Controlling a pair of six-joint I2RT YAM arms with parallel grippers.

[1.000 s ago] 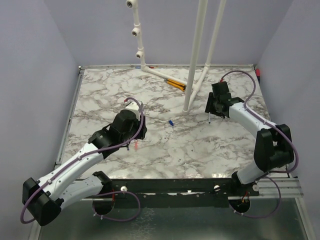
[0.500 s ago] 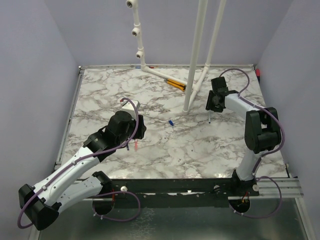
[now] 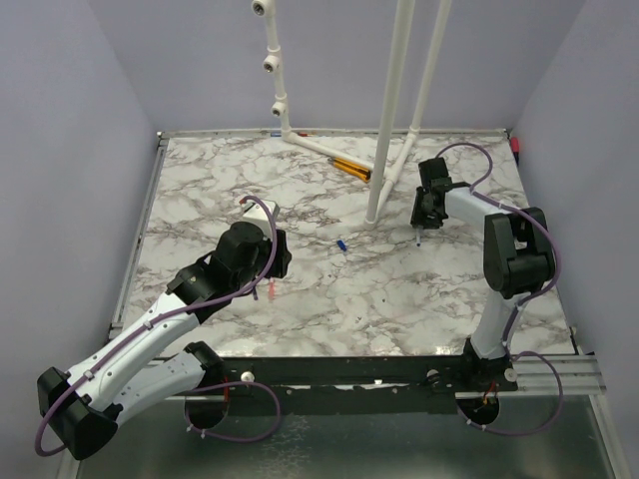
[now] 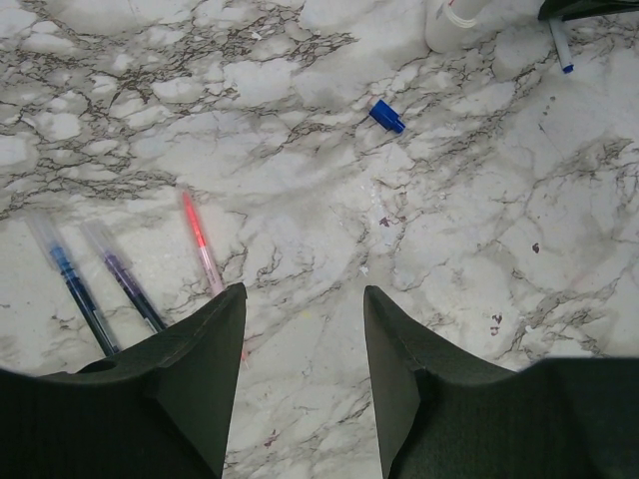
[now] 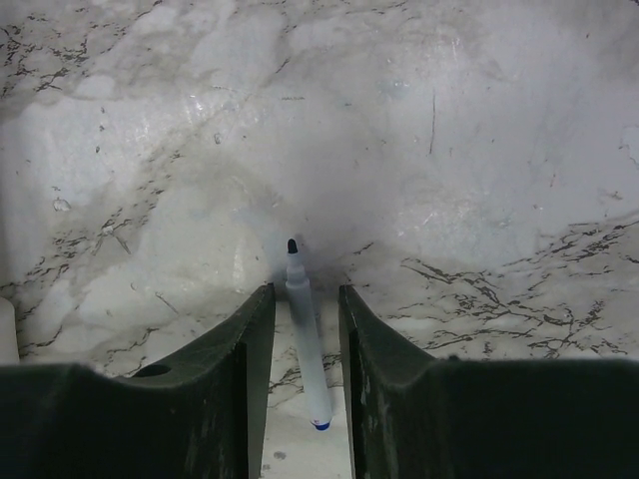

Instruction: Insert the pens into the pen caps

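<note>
In the left wrist view three pens lie side by side on the marble: a blue one (image 4: pixel 72 282), a dark one (image 4: pixel 127 282) and a pink-red one (image 4: pixel 200 242). My left gripper (image 4: pixel 303 304) hovers just beside them, open and empty. A blue pen cap (image 4: pixel 387 117) lies alone further out, also seen as the blue cap (image 3: pixel 342 243) from above. My right gripper (image 5: pixel 305 291) is low over the table, its jaws straddling a pale-barrelled pen (image 5: pixel 308 349) with a blue end. A narrow gap shows on each side of that pen.
A white pole (image 3: pixel 386 120) stands between the arms, its foot (image 4: pixel 451 14) just behind the blue cap. Thicker orange-and-black sticks (image 3: pixel 349 167) lie by the white frame at the back. A raised rim runs along the table's left edge (image 3: pixel 140 239).
The right gripper's jaws have drawn in around the pale pen, and the right arm has folded in closer to it. The left arm shifted slightly at first, then stayed still.
</note>
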